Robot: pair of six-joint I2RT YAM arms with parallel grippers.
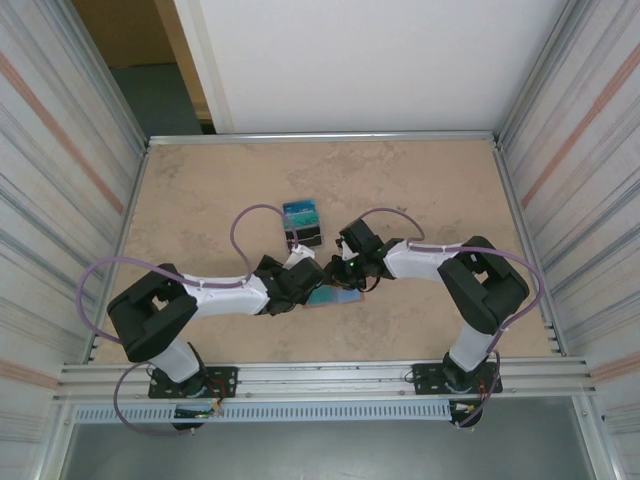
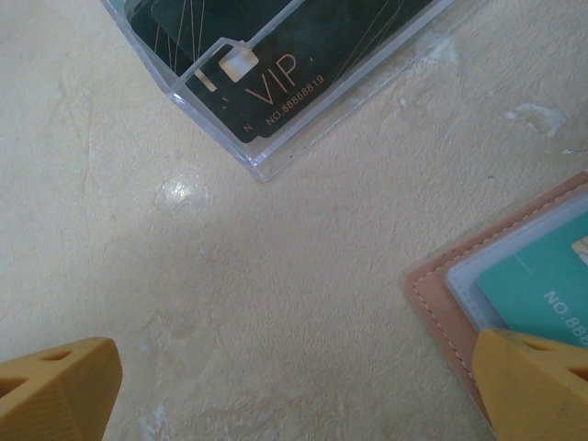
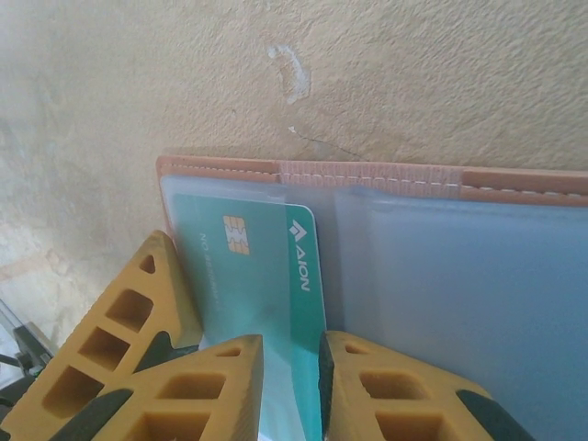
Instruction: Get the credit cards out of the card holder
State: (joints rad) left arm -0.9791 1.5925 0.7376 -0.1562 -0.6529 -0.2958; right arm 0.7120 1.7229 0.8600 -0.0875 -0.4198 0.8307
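The salmon-pink card holder [image 3: 367, 175] lies open on the table, blue-grey inside up; in the top view the card holder [image 1: 335, 297] is between the two arms. A teal credit card [image 3: 248, 276] with a gold chip sits in its left sleeve. My right gripper [image 3: 291, 386] hovers over the card's lower right edge, jaws a narrow gap apart, the card lying flat behind them and not pinched. My left gripper [image 2: 294, 395] is wide open; one finger [image 2: 537, 386] rests on the holder's corner [image 2: 432, 294] beside the card [image 2: 537, 285].
A clear plastic box [image 2: 276, 83] of dark VIP cards stands just beyond the holder, at the table's middle as a teal-topped box [image 1: 303, 222]. Bare table [image 1: 200, 200] lies to the left and far side. Striped cloth walls close in both sides.
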